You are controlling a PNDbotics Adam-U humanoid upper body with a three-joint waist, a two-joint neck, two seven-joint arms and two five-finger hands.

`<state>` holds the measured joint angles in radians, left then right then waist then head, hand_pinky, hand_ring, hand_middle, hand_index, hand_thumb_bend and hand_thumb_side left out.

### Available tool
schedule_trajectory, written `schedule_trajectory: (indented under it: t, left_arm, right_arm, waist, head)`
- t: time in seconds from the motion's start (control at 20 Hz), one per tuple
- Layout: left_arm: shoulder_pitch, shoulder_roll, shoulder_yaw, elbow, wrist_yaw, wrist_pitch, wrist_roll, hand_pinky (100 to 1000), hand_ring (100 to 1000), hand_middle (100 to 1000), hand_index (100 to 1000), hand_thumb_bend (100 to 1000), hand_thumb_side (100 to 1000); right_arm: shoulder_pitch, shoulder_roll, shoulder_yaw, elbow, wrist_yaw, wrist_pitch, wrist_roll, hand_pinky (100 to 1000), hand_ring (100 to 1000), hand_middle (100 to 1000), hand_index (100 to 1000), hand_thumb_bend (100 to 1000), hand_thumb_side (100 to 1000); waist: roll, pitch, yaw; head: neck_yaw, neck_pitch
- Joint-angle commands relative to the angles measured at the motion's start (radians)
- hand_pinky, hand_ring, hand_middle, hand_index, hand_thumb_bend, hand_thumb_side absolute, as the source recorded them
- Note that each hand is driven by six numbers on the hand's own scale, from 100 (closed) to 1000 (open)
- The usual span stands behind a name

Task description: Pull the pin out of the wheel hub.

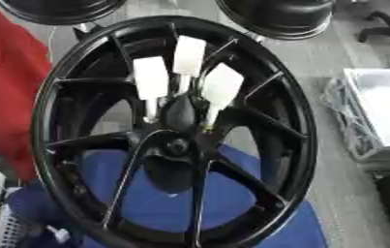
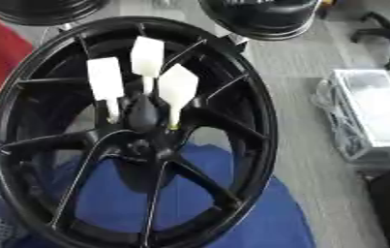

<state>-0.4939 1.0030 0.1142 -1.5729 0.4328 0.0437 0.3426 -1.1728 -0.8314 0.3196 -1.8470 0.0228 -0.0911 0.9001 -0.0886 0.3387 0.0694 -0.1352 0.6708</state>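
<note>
Black wheel hub [image 1: 174, 140] over blue cloth [image 1: 223, 193], grey floor [image 1: 316, 58], white pins [image 1: 151, 77]

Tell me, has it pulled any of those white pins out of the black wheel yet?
Nothing looks done: three white pins still stand in the hub of the black wheel. Nothing is in hand either, since neither robot hand shows in these views. Reaching in, gripping a pin and pulling it out all remain.
</note>
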Motion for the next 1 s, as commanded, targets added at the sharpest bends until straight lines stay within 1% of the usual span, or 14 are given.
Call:
schedule_trajectory:
  t: [0.05, 0.15, 0.35, 0.6, 0.9, 1.0]
  left_arm:
    - [-0.013, 0.05, 0.011, -0.016, 0.001, 0.005, -0.004, 853, 785, 809, 874, 388, 773]
    - [-0.015, 0.049, 0.009, -0.016, 0.002, 0.006, -0.007, 852, 783, 809, 874, 387, 774]
    - [-0.018, 0.049, 0.006, -0.015, 0.001, 0.008, -0.011, 853, 783, 807, 874, 387, 775]
    - [-0.022, 0.045, 0.0, -0.013, 0.001, 0.013, -0.02, 853, 783, 805, 873, 384, 777]
    - [-0.023, 0.04, 0.0, -0.009, 0.006, 0.015, -0.023, 853, 781, 797, 872, 381, 779]
    - [-0.024, 0.039, -0.001, -0.009, 0.005, 0.015, -0.025, 853, 782, 797, 871, 379, 780]
  right_arm:
    - [-0.026, -0.017, 0.028, -0.038, -0.012, -0.004, 0.007, 865, 815, 777, 856, 278, 481]
    - [-0.03, -0.015, 0.053, -0.048, -0.017, -0.004, 0.007, 844, 815, 779, 857, 290, 467]
    - [-0.039, -0.008, 0.086, -0.046, -0.026, -0.005, 0.007, 870, 818, 777, 858, 312, 424]
    - [-0.044, -0.003, 0.126, -0.055, -0.038, -0.021, 0.007, 876, 832, 789, 864, 353, 357]
    - [-0.049, 0.009, 0.177, -0.03, 0.005, -0.04, 0.007, 881, 871, 801, 852, 385, 311]
    - [-0.049, 0.013, 0.19, -0.012, 0.027, -0.053, 0.007, 870, 834, 808, 850, 406, 293]
  waist:
    - [0.006, -0.016, 0.005]
    - [0.006, -0.016, 0.009]
    - [0.006, -0.017, 0.013]
    - [0.002, -0.018, 0.017]
    - [0.0, -0.016, 0.023]
    - [-0.001, -0.014, 0.025]
  head:
    - [-0.01, -0.024]
    - [-0.014, -0.028]
    - [-0.014, -0.028]
    - [-0.011, -0.02]
    - [-0.004, -0.007]
    - [0.003, 0.0]
